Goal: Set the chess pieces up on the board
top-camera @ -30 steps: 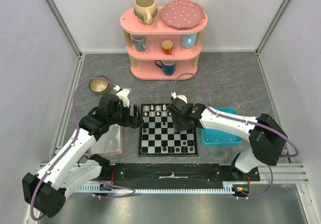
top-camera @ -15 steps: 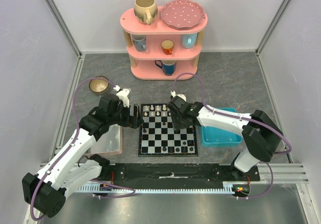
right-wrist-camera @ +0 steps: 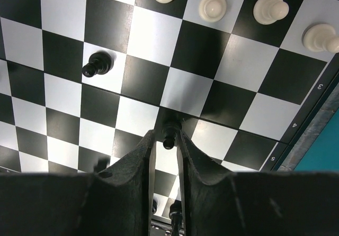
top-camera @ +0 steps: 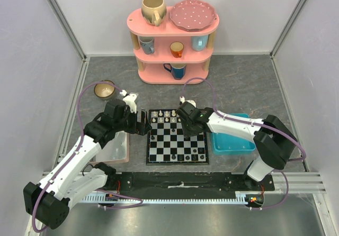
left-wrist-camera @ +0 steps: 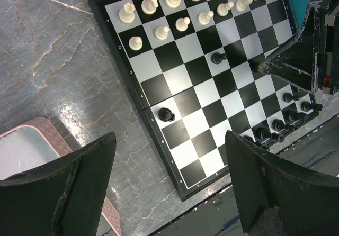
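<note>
Top external: the board [top-camera: 170, 141] on grey marbled table [top-camera: 249, 82], pale, perhaps plastic walls [top-camera: 32, 61]

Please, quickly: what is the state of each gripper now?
Left gripper: open, holding nothing.
Right gripper: still closing on a small black chess piece.

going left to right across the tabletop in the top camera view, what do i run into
bowl → board → blue tray. skipped: the pink-rimmed tray, same span as the bowl, and the right gripper, still closing on a black piece over the board.
</note>
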Robot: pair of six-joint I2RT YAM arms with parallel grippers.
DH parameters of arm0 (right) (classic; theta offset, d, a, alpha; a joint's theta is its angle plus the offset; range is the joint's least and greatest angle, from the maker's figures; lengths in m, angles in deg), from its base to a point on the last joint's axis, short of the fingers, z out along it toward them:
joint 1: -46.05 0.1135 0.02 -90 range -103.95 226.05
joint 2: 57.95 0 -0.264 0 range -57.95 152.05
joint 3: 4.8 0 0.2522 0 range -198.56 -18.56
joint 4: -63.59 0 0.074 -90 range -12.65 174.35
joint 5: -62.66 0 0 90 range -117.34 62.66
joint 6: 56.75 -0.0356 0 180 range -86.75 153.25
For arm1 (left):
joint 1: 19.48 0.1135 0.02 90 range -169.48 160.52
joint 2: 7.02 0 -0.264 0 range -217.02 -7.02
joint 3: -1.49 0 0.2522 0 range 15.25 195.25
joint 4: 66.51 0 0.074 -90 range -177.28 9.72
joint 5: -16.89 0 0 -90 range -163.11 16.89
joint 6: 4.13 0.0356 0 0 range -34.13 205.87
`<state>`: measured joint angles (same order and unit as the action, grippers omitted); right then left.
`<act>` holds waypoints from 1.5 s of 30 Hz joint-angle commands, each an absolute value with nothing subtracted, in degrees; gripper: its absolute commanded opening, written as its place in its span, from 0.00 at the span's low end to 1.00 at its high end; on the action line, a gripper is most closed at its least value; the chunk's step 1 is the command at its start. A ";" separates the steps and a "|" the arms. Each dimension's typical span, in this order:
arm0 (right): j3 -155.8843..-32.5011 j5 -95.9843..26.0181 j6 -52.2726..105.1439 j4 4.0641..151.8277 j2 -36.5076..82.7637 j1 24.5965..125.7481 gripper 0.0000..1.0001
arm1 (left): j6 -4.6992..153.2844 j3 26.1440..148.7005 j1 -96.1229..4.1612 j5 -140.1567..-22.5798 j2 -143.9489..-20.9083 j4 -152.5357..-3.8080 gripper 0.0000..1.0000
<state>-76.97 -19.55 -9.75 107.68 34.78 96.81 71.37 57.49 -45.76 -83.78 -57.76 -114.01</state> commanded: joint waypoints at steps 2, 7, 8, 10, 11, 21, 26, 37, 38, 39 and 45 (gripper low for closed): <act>-77.36 -19.26 -9.03 106.44 35.30 96.76 0.28 | 73.13 57.62 -46.02 -84.97 -57.74 -112.27 0.89; -77.27 -18.99 -9.03 106.35 35.39 96.76 0.25 | 73.13 57.62 -46.02 -84.97 -57.56 -112.27 0.89; -77.27 -18.99 -9.03 106.35 35.39 96.85 0.24 | 73.13 57.62 -46.02 -84.97 -57.73 -112.18 0.89; -77.18 -18.90 -9.02 106.35 35.65 96.76 0.22 | 73.13 57.62 -46.02 -84.97 -57.74 -112.27 0.89; -77.09 -18.82 -9.03 106.35 35.74 96.76 0.22 | 73.13 57.62 -46.02 -84.97 -57.74 -112.18 0.89; -76.39 -19.17 -9.11 107.06 34.25 96.76 0.17 | 73.13 57.70 -46.02 -84.97 -57.74 -112.18 0.89; -74.64 -20.40 -9.46 107.67 31.26 96.93 0.15 | 73.13 57.62 -46.02 -84.80 -57.91 -112.18 0.89; -71.47 -21.36 -11.40 109.78 26.42 101.06 0.15 | 73.13 57.62 -46.02 -84.89 -57.91 -112.27 0.89; -71.29 -21.37 -11.66 109.78 26.34 101.33 0.15 | 73.04 57.62 -46.02 -84.97 -57.91 -112.18 0.89; -71.29 -21.45 -11.84 109.78 26.33 101.50 0.15 | 73.13 57.62 -46.02 -84.89 -57.91 -112.18 0.89; -70.94 -21.72 -12.36 110.49 26.07 102.91 0.15 | 73.13 57.62 -46.02 -84.97 -57.82 -112.18 0.89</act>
